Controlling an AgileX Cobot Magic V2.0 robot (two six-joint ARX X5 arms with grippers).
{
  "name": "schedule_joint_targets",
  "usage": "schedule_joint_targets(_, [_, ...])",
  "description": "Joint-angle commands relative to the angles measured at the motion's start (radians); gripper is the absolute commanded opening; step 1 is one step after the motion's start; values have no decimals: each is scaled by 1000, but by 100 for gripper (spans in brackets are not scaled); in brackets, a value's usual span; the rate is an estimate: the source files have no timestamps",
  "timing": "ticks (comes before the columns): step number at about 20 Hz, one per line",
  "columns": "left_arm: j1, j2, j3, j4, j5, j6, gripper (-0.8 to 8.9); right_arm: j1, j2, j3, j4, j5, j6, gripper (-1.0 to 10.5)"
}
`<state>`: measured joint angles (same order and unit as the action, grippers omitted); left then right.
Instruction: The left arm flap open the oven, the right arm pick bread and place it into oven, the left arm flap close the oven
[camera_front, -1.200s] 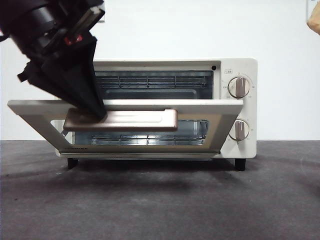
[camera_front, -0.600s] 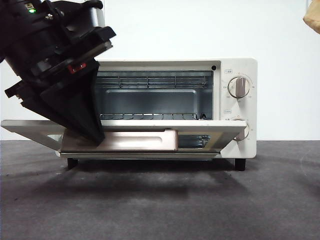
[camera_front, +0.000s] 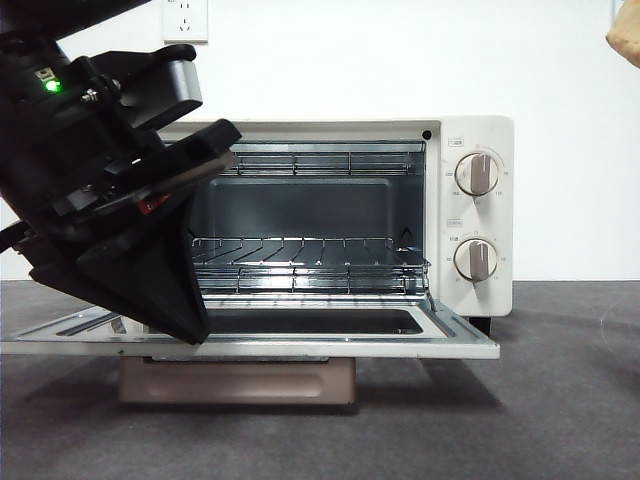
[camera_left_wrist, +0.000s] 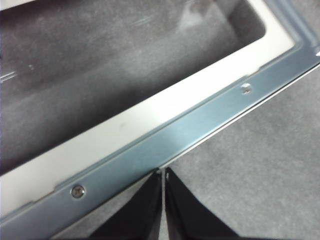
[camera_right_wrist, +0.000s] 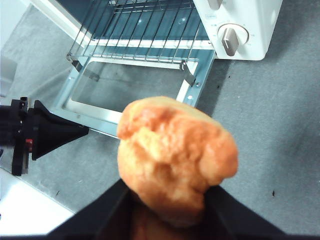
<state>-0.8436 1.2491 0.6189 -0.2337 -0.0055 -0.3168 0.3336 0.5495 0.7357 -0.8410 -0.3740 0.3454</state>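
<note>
Oven (camera_front: 470, 215) open, door (camera_front: 300, 345) flat above the table (camera_front: 560, 420), cavity clear.
Dropped from half-lowered a second ago; left gripper (camera_left_wrist: 163, 172) jaws shut at door's front edge; right gripper (camera_right_wrist: 167, 200) clamped on bread (camera_right_wrist: 175, 152), aloft.

The dark grey, felt-like table covering (camera_front: 540, 420) fills the foreground, with small dark specks visible in the right wrist view. Behind stands a plain white wall (camera_front: 400, 60) carrying 1 white electrical socket plate (camera_front: 185, 20) near the top.
</note>
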Motion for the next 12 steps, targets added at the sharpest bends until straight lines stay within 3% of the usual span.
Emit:
schedule_joint_targets(1, [-26,11,1,4,-5,-10,16,5,2,16,11,-4,3,147])
schedule_joint_targets(8, [-41,-155,16,-98,10,-10,17,8,35,16,192,-162,61,147])
schedule_joint_targets(12, [-41,-346,29,-209,9,-10,17,73,129,16,325,-175,108,147])
